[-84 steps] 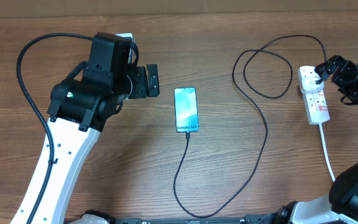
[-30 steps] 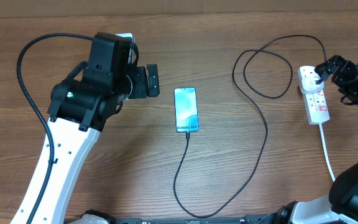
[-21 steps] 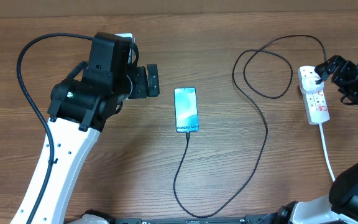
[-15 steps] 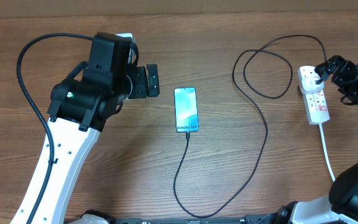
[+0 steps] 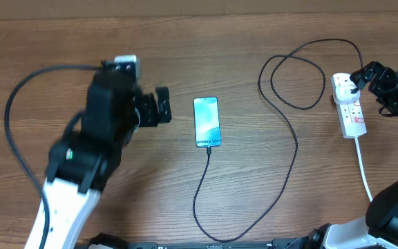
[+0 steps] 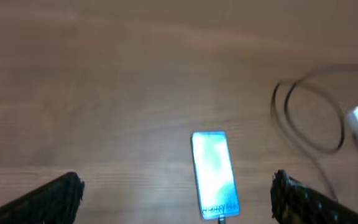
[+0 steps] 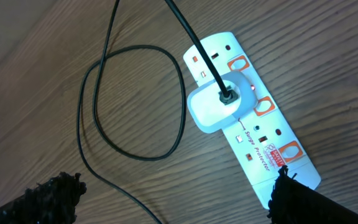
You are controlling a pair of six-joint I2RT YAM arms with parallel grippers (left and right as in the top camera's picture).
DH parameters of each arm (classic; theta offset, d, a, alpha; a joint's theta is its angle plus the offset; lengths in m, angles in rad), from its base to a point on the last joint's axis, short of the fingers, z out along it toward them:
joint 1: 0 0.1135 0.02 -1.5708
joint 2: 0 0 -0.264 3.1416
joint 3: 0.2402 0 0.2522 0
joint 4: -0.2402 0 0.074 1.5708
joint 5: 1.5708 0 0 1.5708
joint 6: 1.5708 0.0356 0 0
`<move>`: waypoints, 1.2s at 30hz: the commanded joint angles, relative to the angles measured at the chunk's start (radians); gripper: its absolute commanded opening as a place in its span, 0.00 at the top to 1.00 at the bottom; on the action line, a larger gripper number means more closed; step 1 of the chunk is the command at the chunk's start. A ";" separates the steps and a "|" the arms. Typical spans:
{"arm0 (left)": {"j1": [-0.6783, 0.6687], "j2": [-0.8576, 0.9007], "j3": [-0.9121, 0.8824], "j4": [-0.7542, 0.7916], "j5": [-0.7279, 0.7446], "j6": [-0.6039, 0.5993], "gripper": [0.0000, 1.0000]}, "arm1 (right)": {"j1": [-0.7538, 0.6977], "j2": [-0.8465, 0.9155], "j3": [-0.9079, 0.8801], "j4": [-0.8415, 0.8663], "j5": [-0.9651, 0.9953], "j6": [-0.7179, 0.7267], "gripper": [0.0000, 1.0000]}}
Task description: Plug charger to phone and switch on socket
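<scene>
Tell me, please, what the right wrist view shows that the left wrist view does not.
Only the right wrist: the socket up close, with its red switches, its "Surge Protector" print and the charger entering a white plug seated in it. Only the left wrist: the phone, screen lit. Both: the charger's loop on the wooden table, and the socket, though the left wrist shows only a blurred white end of it at its right edge.
</scene>
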 commanded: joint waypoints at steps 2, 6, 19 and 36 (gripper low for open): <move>0.006 -0.177 -0.257 0.163 -0.020 0.022 0.00 | 0.001 -0.006 0.001 0.005 0.007 0.003 0.00; 0.006 -0.288 -0.433 0.311 -0.014 0.022 0.00 | 0.001 -0.006 0.001 0.005 0.007 0.003 0.00; 0.006 -0.701 -0.906 0.751 -0.012 0.069 0.00 | 0.001 -0.006 0.001 0.005 0.007 0.003 0.00; 0.090 -1.105 -1.163 0.826 0.003 0.164 0.01 | 0.001 -0.006 0.001 0.005 0.007 0.003 0.00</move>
